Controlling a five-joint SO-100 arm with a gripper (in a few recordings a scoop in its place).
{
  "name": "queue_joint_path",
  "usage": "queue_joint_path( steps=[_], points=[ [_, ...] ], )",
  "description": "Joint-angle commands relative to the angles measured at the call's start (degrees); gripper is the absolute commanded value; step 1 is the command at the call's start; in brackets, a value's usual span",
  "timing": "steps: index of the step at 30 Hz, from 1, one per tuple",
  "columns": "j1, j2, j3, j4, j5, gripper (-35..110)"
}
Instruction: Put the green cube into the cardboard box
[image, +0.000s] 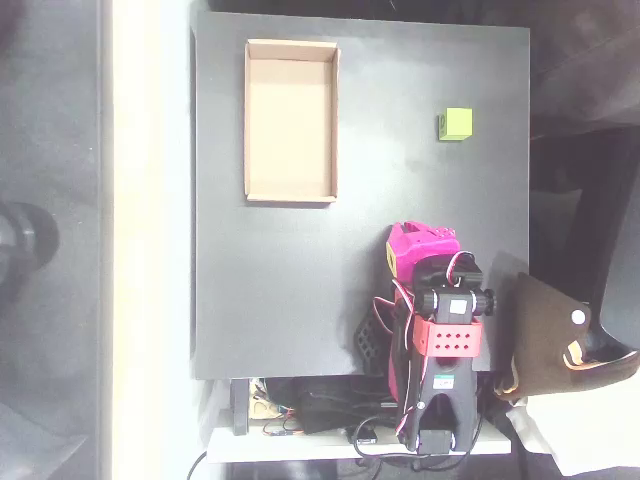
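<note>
The green cube (457, 124) rests on the black table (270, 280) near its far right corner, a small lime block standing alone. The cardboard box (291, 120), a shallow tan tray with nothing inside, lies at the far left, its long side running up and down the picture. My arm is folded at the near edge, right of centre. Its magenta gripper (420, 248) points toward the far side, well short of the cube and right of the box. Seen from above, the fingers blur into one magenta mass, so their state is unclear. Nothing shows in them.
A brown leather-like object (560, 340) lies just off the table's near right corner. Cables and electronics (320, 415) crowd the near edge beside the arm's base. A bright pale strip (150, 240) runs along the table's left side.
</note>
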Motion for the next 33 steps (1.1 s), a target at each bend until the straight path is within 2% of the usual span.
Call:
queue_joint_path(
  steps=[1, 33],
  points=[
    [0.79, 0.26, 0.79, 2.9, 0.26, 3],
    [0.53, -0.35, 0.09, 2.99, 0.26, 3]
  ],
)
